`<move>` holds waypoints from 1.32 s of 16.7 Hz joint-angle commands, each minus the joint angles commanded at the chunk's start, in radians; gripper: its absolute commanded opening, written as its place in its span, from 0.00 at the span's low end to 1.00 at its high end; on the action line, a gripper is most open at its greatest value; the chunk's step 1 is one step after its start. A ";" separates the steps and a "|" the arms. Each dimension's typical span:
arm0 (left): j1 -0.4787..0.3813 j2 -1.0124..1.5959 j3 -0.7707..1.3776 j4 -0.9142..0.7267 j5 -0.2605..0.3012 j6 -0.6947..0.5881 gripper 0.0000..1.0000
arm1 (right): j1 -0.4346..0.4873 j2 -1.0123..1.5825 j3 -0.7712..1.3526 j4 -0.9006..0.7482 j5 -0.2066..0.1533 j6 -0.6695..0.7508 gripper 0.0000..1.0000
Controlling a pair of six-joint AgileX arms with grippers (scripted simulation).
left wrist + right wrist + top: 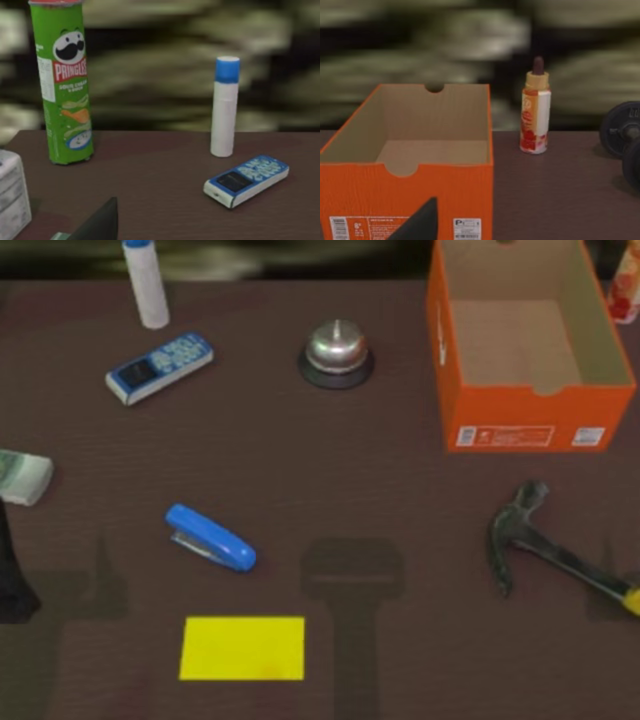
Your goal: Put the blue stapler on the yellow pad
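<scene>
The blue stapler (210, 538) lies slanted on the dark table, left of centre, with nothing touching it. Just below and slightly right of it, near the front edge, the yellow pad (242, 648) lies flat and bare; a small gap separates the two. My left arm (12, 580) is parked at the table's left edge, well left of the stapler. Only a dark part of my left gripper (100, 222) shows in its wrist view. My right arm is out of the top view, and a dark part of my right gripper (420, 220) faces the orange box. Neither wrist view shows stapler or pad.
A blue-and-white handset (160, 367), a white bottle with blue cap (146, 282) and a bell (336, 352) stand at the back. An open orange box (445, 340) sits back right, a hammer (550, 545) front right. A Pringles can (65, 85) stands far left.
</scene>
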 joint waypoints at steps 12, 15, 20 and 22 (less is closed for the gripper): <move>-0.144 0.575 0.488 -0.358 -0.003 0.508 1.00 | 0.000 0.000 0.000 0.000 0.000 0.000 1.00; -0.213 0.908 0.717 -0.538 -0.005 0.761 1.00 | 0.000 0.000 0.000 0.000 0.000 0.000 1.00; -0.325 1.415 1.084 -0.830 -0.006 1.159 1.00 | 0.000 0.000 0.000 0.000 0.000 0.000 1.00; -0.364 1.576 1.215 -0.928 -0.006 1.297 1.00 | 0.000 0.000 0.000 0.000 0.000 0.000 1.00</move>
